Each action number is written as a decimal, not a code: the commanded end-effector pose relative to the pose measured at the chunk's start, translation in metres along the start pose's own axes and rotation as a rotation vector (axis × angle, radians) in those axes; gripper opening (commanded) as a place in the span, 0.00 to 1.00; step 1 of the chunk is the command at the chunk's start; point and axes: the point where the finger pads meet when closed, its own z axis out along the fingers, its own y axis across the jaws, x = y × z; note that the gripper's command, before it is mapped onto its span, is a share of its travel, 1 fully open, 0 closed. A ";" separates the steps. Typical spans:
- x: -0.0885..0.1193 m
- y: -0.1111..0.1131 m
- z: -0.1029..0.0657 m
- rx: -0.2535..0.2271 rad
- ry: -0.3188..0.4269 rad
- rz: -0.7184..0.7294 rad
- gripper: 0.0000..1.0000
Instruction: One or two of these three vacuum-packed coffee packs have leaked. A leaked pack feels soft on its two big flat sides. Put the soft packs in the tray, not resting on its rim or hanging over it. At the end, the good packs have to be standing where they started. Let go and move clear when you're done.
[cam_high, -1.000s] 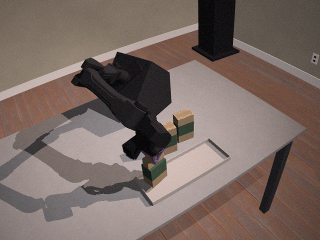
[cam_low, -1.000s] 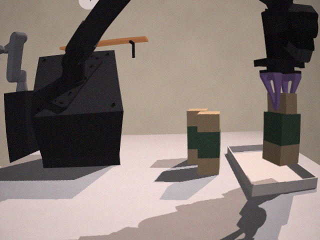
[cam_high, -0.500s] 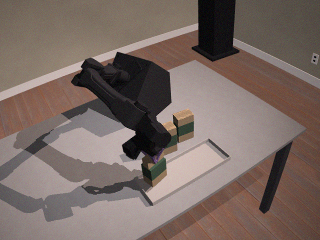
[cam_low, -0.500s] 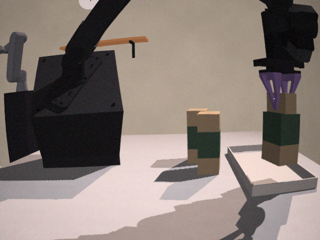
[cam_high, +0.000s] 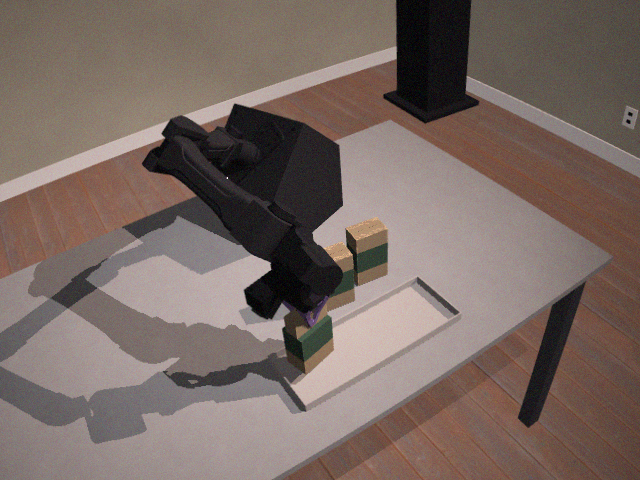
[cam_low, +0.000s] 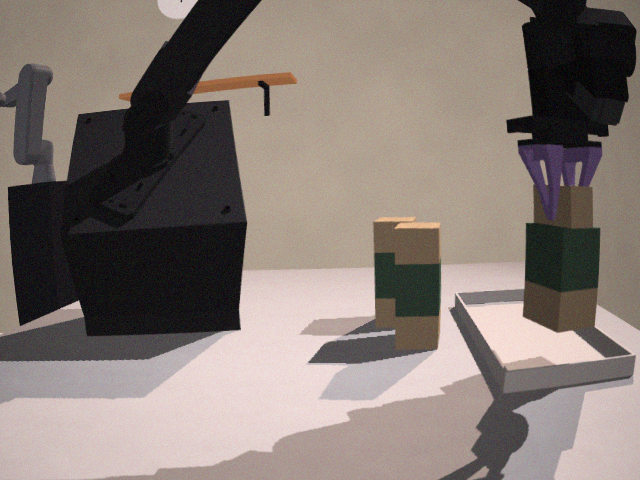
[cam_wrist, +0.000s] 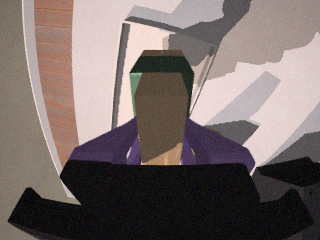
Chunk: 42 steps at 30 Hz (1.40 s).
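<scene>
My gripper (cam_high: 309, 314) (cam_low: 562, 206) (cam_wrist: 161, 118) is shut on the top of a tan and green coffee pack (cam_high: 310, 343) (cam_low: 560, 258) (cam_wrist: 161, 110). The pack is upright over one end of the pale tray (cam_high: 382, 335) (cam_low: 568, 377) (cam_wrist: 121, 70). It seems slightly above the tray floor; contact is not clear. A second pack (cam_high: 345, 281) (cam_low: 417, 289) stands on the table beside the tray, partly hidden by the arm in the top view. A third pack (cam_high: 369, 256) (cam_low: 383, 274) stands beyond it, partly hidden in the exterior view. Softness cannot be seen.
The arm's big black base (cam_high: 305, 170) (cam_low: 160, 273) stands behind the packs. The tray has low raised walls and lies near the edge of the grey table (cam_high: 465, 217). The arm's shadows cross the table and one end of the tray.
</scene>
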 end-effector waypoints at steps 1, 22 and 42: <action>0.002 0.008 -0.016 -0.025 -0.010 -0.013 0.26; 0.010 0.005 -0.006 -0.008 -0.005 -0.040 0.26; -0.001 0.008 0.019 -0.041 -0.014 -0.004 0.26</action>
